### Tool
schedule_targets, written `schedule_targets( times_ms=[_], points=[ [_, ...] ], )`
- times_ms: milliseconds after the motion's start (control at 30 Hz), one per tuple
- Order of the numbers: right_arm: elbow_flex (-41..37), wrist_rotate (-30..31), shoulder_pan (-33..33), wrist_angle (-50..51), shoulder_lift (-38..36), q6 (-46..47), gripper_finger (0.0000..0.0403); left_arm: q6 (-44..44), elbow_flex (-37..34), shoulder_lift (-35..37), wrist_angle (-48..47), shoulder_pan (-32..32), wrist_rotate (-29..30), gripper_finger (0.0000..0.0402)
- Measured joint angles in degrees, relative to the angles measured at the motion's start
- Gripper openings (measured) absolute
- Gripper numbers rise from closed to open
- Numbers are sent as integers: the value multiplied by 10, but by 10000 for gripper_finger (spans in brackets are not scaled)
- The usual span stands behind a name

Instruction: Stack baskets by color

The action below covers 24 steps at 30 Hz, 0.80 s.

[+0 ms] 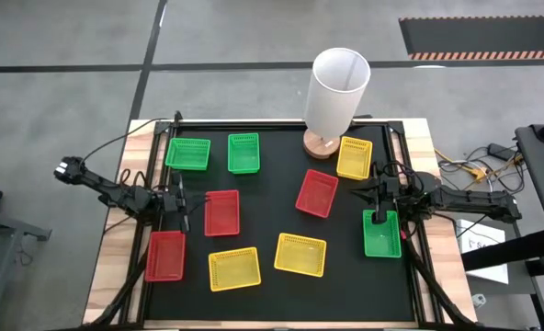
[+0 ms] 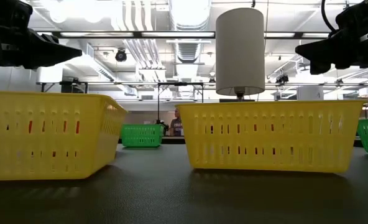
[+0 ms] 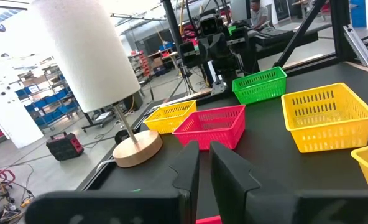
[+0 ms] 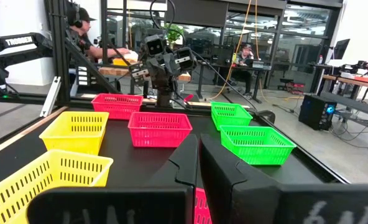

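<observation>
Nine baskets lie singly on the black mat. The green ones sit at the back left and middle right. The red ones and yellow ones are spread across the mat. My left gripper hovers shut and holding nothing at the left edge of a red basket. My right gripper hovers shut and holding nothing between a red basket and the right green one.
A tall white cylinder on a round wooden base stands at the back, next to the yellow basket. The mat's raised frame and wooden table edges border it. People sit at desks beyond the table.
</observation>
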State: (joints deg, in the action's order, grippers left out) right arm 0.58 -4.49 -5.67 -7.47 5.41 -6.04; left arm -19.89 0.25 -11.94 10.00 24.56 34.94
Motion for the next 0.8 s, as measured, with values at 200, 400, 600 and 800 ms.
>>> schedule_targets(
  times_ms=[200,400,600,800],
  points=[
    [0,0,0,0,0,8,9,0,0,0,0,0,0,22],
    [0,4,0,-3,0,225,9,-11,0,1,0,-1,54,22],
    [0,44,0,-5,0,210,9,-34,0,-1,0,-1,101,22],
    [0,46,0,3,0,211,9,-33,0,0,1,-1,100,22]
  ],
)
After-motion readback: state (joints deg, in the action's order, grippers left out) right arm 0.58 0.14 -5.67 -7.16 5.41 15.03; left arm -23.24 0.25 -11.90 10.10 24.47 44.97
